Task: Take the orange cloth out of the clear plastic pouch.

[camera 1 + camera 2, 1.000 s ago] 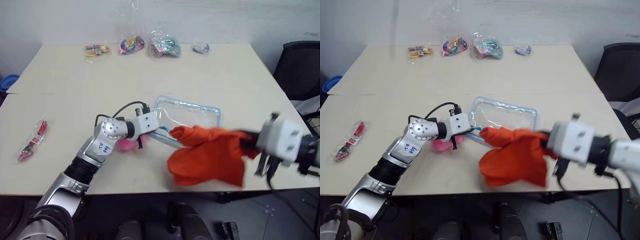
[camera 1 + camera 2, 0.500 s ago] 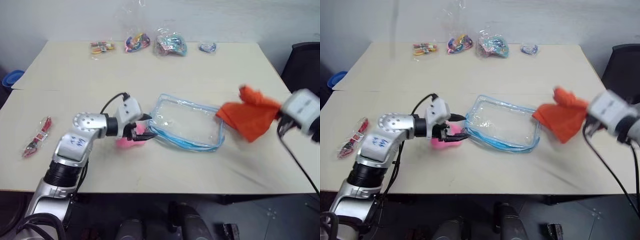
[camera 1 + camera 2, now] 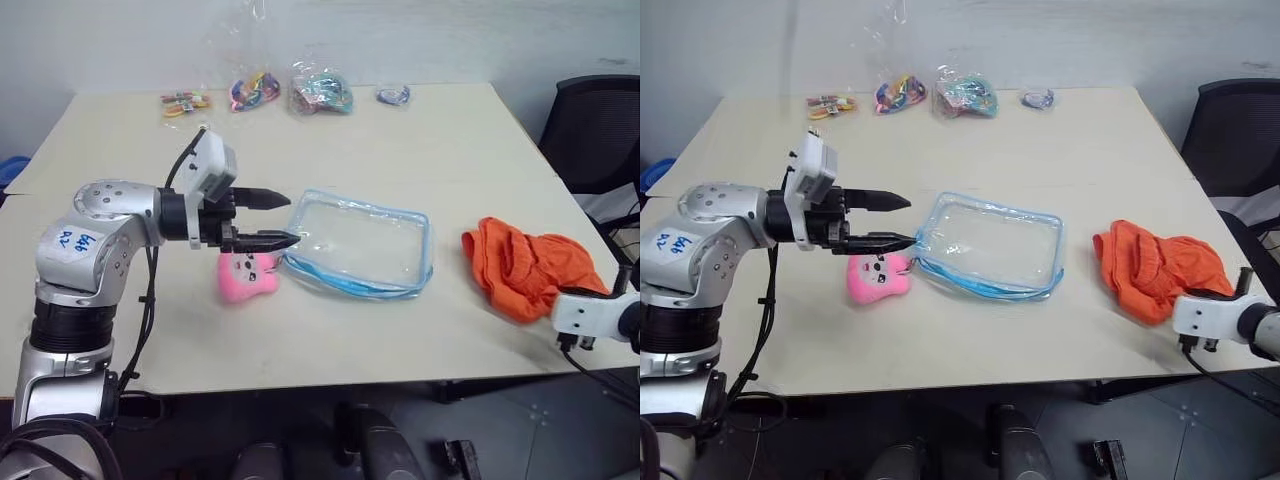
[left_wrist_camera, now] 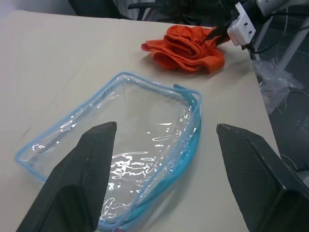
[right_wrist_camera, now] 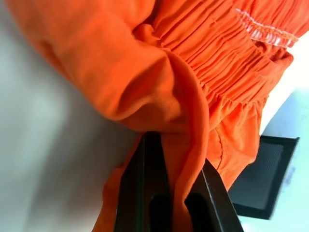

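The orange cloth (image 3: 525, 270) lies bunched on the table near its right edge, apart from the pouch. My right gripper (image 5: 176, 154) is shut on a fold of the cloth, and its white wrist (image 3: 588, 314) sits just beyond the cloth at the table's corner. The clear plastic pouch (image 3: 360, 245) with blue trim lies flat in the middle of the table, with nothing inside. My left gripper (image 3: 286, 220) hovers open just left of the pouch and above it, fingers pointing at it and touching nothing.
A pink plush (image 3: 243, 278) lies on the table under my left gripper. Several small bags of trinkets (image 3: 320, 92) line the table's far edge. A black chair (image 3: 592, 130) stands past the right side.
My right gripper pulled the orange cloth clear of the pouch, swung it right and lowered it onto the table. My left gripper let go of the pouch's rim, opened and rose.
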Controlling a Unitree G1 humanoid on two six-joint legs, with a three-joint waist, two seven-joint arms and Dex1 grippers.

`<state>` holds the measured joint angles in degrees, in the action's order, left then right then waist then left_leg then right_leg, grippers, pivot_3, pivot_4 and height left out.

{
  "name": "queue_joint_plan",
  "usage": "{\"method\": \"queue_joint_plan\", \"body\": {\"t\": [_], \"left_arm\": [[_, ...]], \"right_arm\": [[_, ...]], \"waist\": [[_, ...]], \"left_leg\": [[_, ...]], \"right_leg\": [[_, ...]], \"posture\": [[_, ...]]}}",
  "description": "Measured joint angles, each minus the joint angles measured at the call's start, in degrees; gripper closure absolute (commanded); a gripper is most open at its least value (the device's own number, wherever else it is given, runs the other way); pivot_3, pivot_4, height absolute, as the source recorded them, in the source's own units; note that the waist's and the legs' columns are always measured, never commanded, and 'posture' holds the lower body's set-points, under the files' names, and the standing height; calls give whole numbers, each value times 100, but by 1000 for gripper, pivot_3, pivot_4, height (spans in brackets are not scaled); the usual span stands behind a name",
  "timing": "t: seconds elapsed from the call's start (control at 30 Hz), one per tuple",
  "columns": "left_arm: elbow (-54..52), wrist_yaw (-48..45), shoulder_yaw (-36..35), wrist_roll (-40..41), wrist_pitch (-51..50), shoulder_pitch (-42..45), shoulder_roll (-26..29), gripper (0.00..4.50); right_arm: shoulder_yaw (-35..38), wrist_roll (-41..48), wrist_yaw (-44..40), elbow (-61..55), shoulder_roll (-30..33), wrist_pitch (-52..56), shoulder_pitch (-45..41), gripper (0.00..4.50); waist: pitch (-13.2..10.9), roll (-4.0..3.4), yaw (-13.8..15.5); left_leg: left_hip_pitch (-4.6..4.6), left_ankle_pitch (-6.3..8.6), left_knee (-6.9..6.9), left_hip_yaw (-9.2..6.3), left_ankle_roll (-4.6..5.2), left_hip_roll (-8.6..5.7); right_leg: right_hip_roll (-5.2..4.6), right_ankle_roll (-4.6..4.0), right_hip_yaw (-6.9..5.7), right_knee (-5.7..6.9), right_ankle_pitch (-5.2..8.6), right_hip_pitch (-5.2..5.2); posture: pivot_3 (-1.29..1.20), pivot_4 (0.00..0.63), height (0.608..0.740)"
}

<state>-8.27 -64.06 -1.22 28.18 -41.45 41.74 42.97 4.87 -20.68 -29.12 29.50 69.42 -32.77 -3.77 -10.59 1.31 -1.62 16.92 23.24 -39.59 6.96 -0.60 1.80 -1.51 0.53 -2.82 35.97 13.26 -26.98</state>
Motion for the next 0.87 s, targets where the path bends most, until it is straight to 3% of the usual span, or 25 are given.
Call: {"method": "queue_joint_plan", "body": {"t": [0.1,0.2,0.33,0.47,0.67,0.87], "left_arm": [[8,-165,4,4,95,0,116,979],[66,-369,9,15,244,10,239,979],[321,-604,30,-15,475,41,330,979],[755,-899,35,-68,787,133,525,979],[1672,-1618,-112,-183,1480,195,1241,979],[2643,-2190,-156,-267,1698,484,1644,979]], "right_arm": [[232,829,-592,-58,9,-56,214,3789],[397,1773,-1351,-368,7,1,487,2757],[739,2247,-1770,-584,11,207,632,1382],[1670,3099,-2467,-1121,14,1277,1278,28],[4161,4486,-4474,-1591,230,4510,2554,28],[5597,4390,-5185,-483,554,5730,2742,28]], "waist": [[0,0,1],[0,0,2],[0,0,3],[-2,-2,16],[-3,-5,32],[-4,-3,11]], "left_leg": [[-1,0,1,-1,0,-1],[-2,0,0,-1,0,-2],[-1,1,0,-2,-1,1],[3,1,1,-5,0,0],[6,5,1,-10,9,1],[5,10,5,-9,17,0]], "right_leg": [[1,0,0,-1,0,0],[-1,1,0,0,0,2],[2,1,-1,-1,0,2],[1,1,-2,-5,0,0],[1,3,-10,-11,0,1],[4,3,-11,-15,1,3]], "posture": [[0,150,740],[0,150,740],[0,150,740],[0,150,740],[0,150,740],[0,150,740]]}}
